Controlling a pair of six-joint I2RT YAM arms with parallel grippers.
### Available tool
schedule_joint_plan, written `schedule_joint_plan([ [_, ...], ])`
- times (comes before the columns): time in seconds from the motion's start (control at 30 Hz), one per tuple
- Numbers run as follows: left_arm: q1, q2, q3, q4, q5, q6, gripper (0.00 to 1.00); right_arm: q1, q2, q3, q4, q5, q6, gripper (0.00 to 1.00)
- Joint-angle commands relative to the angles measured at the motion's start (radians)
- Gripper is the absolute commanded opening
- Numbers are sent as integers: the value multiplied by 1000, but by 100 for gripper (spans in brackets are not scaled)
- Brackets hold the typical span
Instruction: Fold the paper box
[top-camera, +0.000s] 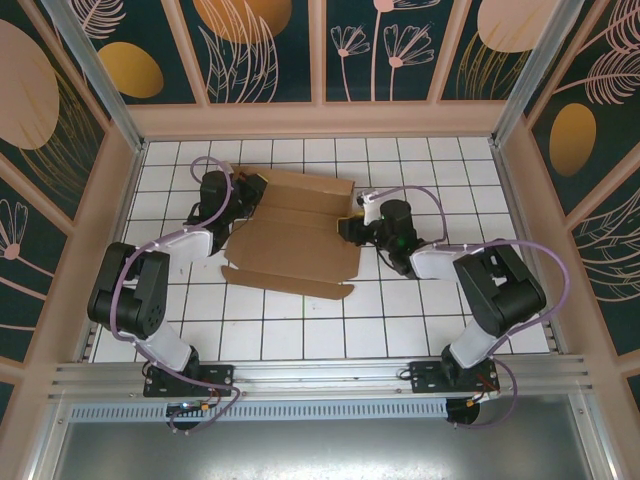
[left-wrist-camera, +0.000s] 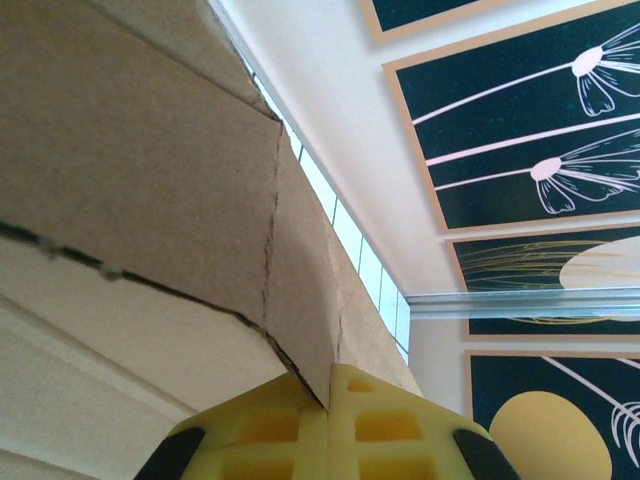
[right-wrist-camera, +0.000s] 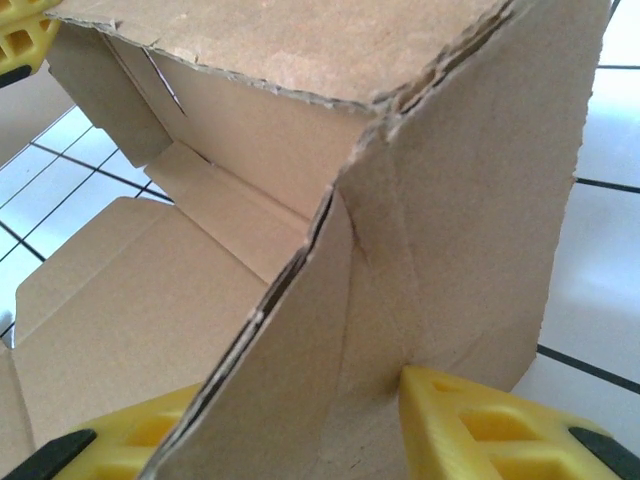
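The paper box (top-camera: 290, 240) is brown cardboard, partly folded, on the white tiled floor (top-camera: 300, 335) between the two arms. Its far wall and right end stand up, and its near flap lies flat. My left gripper (top-camera: 245, 184) is at the box's far left corner. In the left wrist view its yellow fingers (left-wrist-camera: 385, 425) are shut on the edge of a cardboard flap (left-wrist-camera: 300, 280). My right gripper (top-camera: 350, 224) is at the box's right end. Its fingers (right-wrist-camera: 480, 420) stand apart astride the raised end wall (right-wrist-camera: 470, 200), the right fingertip touching the cardboard.
Tan walls (top-camera: 320, 120) with patterned panels enclose the tiled floor on three sides. The arm bases (top-camera: 190, 375) sit on a metal rail at the near edge. Open tiles lie in front of the box and to its right.
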Motion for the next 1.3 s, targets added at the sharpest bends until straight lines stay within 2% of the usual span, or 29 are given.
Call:
schedule_joint_plan([
  [0.0,-12,-31,-24,-60,50,73,0,31,10,-46,102,80,-18,43],
  [0.1,-12,-43,-32,-94,34,110,0,31,-58,-70,90,43,-22,50],
  [0.2,-11,-46,-34,-110,29,129,0,31,-138,-84,67,-41,-78,67],
  [0.23,-11,-44,-34,-112,29,133,0,53,-160,-98,86,-30,-76,75],
  [0.33,-11,-41,-29,-110,35,142,0,55,-232,-105,71,-43,-86,85],
  [0.43,-12,-44,-27,-120,30,156,0,42,-308,-90,32,-121,-107,83],
  [0.53,-11,-46,-25,-125,29,166,0,-41,-394,-119,110,-213,-17,76],
  [0.6,-10,-50,-23,-127,31,168,0,-85,-435,-130,98,-105,26,66],
  [0.67,-12,-50,-22,-127,33,170,0,-91,-444,-140,45,39,-40,57],
  [0.7,-11,-51,-21,-130,32,171,0,-87,-434,-148,33,94,-77,56],
  [0.77,-11,-53,-16,-135,35,171,0,-79,-407,-191,63,86,-184,54],
  [0.87,-12,-52,-10,-145,37,175,0,-46,-371,-258,167,88,-292,54],
  [0.93,-11,-49,-3,-159,36,177,0,-43,-327,-249,163,57,-334,55],
  [1.1,-11,-36,10,-173,42,176,0,-31,-239,-216,163,35,-425,65],
  [1.27,-10,-31,10,-161,62,171,0,-21,-137,-83,20,82,-435,69],
])
